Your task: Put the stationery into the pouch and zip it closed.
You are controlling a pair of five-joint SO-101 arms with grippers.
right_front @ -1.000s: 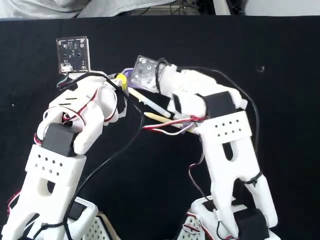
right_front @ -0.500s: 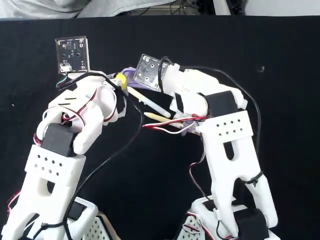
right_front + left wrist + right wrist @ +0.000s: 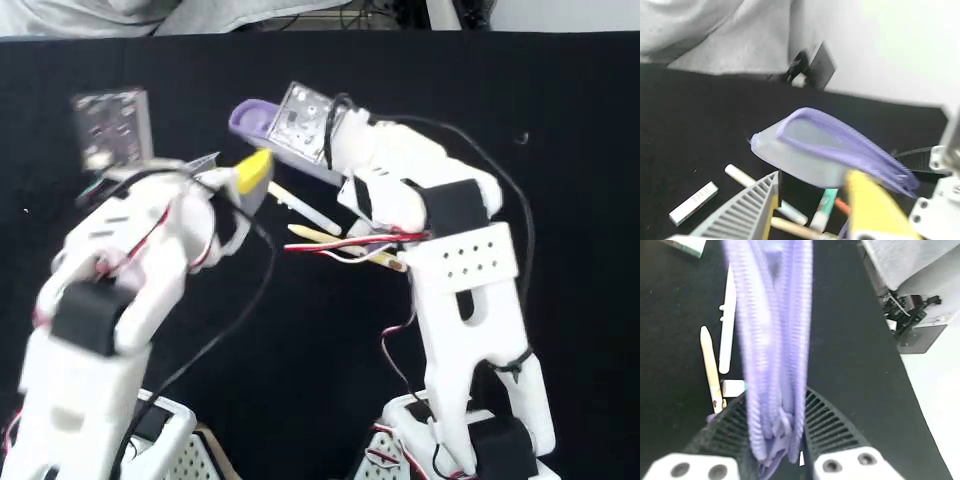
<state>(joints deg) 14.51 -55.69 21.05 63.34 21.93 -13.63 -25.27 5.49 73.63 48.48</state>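
The right gripper [image 3: 776, 402], fingers pinching the purple pouch [image 3: 252, 117] at its zipper end, is lifting it toward 12 o'clock, higher than a half second ago. The white pen [image 3: 300, 207] and pencil [image 3: 322, 236] are lying at 5 o'clock of it on the bench [image 3: 560, 120]. The left gripper [image 3: 815, 180], fingers spread and holding nothing, is swinging away toward 9 o'clock.

Translucent purple-zippered soft pouch [image 3: 255, 118] is hanging tilted at upper centre; white plastic pen [image 3: 305, 208] and cream pencil [image 3: 320, 235] are lying just below it.
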